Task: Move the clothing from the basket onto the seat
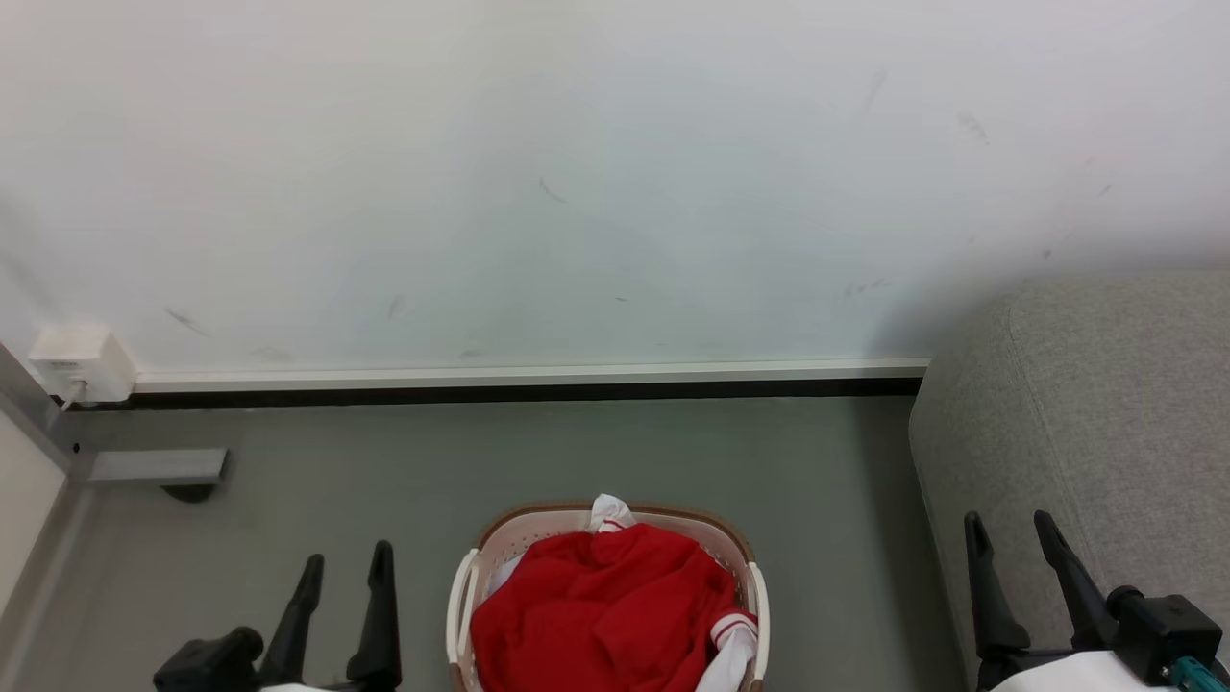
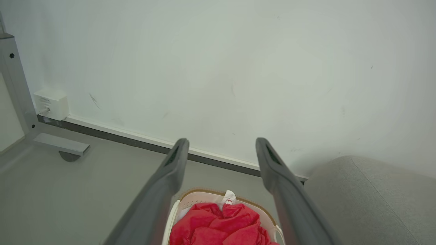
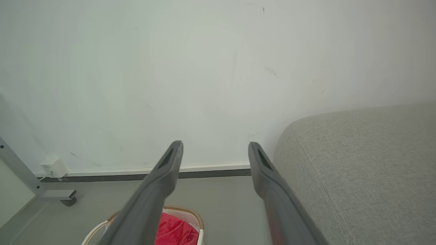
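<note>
The red jersey (image 1: 601, 605) lies bunched in the cream basket (image 1: 463, 596) with its brown rim, at the bottom centre of the head view; a white striped cuff hangs at its right side. The grey sofa (image 1: 1086, 423) fills the right edge. My left gripper (image 1: 348, 565) stands open at the lower left, left of the basket, holding nothing. My right gripper (image 1: 1009, 529) stands open at the lower right, in front of the sofa's side. In the left wrist view the jersey (image 2: 218, 226) and basket (image 2: 204, 197) lie between the open fingers (image 2: 172, 170). The right wrist view has the basket (image 3: 184, 212) low down and the sofa (image 3: 357, 170) beside it.
A white wall with a skirting board (image 1: 528, 373) runs behind the grey floor (image 1: 480, 461). A white socket box (image 1: 82, 365) and a grey metal frame foot (image 1: 159, 466) sit at the far left. Bare floor lies between basket and sofa.
</note>
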